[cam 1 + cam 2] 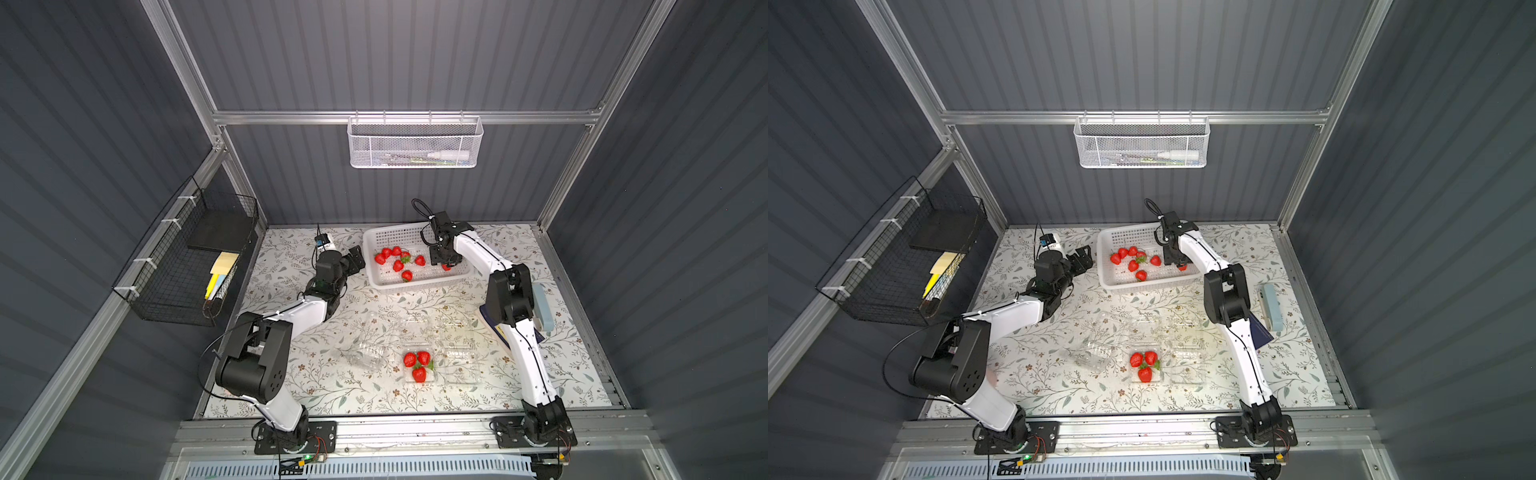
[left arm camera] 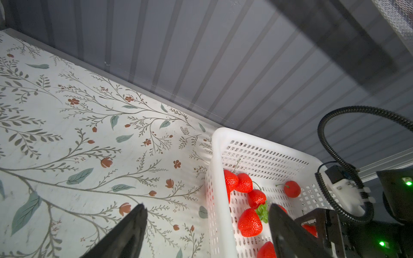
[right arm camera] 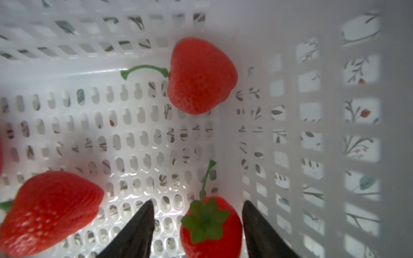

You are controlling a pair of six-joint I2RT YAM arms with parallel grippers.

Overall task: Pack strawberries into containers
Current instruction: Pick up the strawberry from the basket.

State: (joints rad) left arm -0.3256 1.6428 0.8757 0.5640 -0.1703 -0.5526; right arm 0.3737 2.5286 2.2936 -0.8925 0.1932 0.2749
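While the left claw (image 1: pixel 356 259) hangs spread wide and empty just left of the white basket (image 1: pixel 372 243), over the tabletop (image 1: pixel 332 395), loose strawberries (image 1: pixel 397 258) lie in the basket. Near centre sit the containers (image 1: pixel 459 361); the middle one holds three berries (image 1: pixel 419 374). Right claw (image 3: pixel 196 204) is down in the basket's right end, part-open, straddling one strawberry (image 3: pixel 211 225), not pinching. Only the right wrist view shows the gap at one finger (image 3: pixel 138 223). Containers show in both top views only.
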